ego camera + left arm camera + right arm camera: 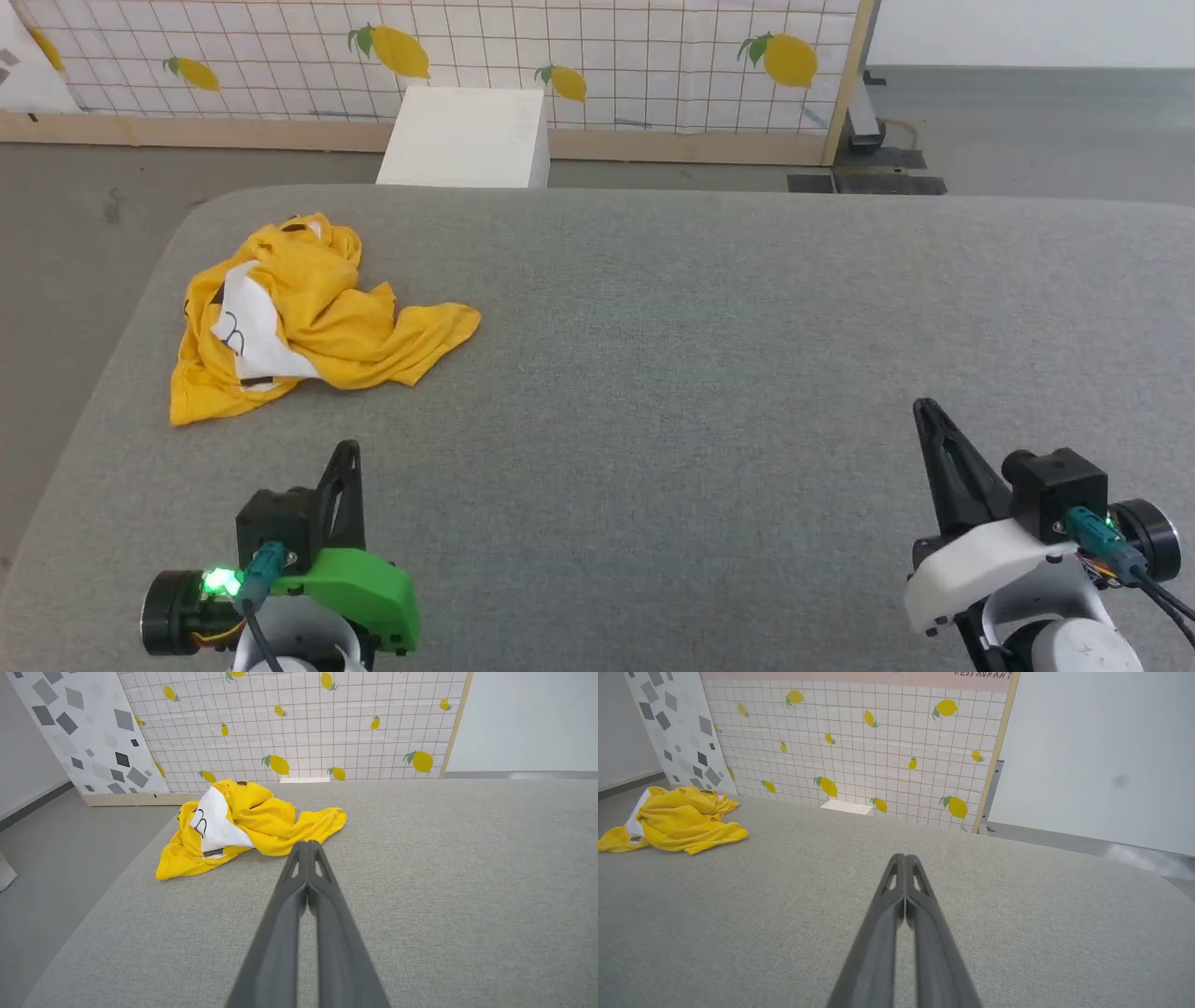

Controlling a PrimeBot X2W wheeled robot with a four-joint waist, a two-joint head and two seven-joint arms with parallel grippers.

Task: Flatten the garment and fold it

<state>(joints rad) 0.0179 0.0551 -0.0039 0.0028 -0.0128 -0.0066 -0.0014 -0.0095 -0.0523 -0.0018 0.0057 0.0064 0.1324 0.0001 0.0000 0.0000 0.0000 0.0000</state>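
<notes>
You have the garment (317,317), a bright yellow cotton T-shirt with a white printed patch and black marks showing, lying in a crumpled heap on the far left part of the grey fabric-covered desk (700,355), close to its left edge. It is bunched rather than spread, with one yellow flap trailing toward the middle. I cannot pick out a hem or sleeve for certain, so I judge that flattening has not begun.

Your left end effector (347,455), on the green-shelled wrist, sits over the near left of the desk with its two dark fingers pressed together and nothing between them. Your right end effector (926,413), on the white wrist, is at the near right, well apart from the cloth, its fingers likewise together and empty. Both look parked in a ready pose, which leaves the head camera a clear look at the heap. The left one is nearer the trailing flap, so it seems the natural one to reach first.

For writing, the black strokes on the white patch are curves, not letters I can read. The white tiled panel with yellow lemons (859,756) behind the desk carries "RESTAURANT" along its top. The plain white box (467,140) between the desk and the panel shows no legible label.
</notes>
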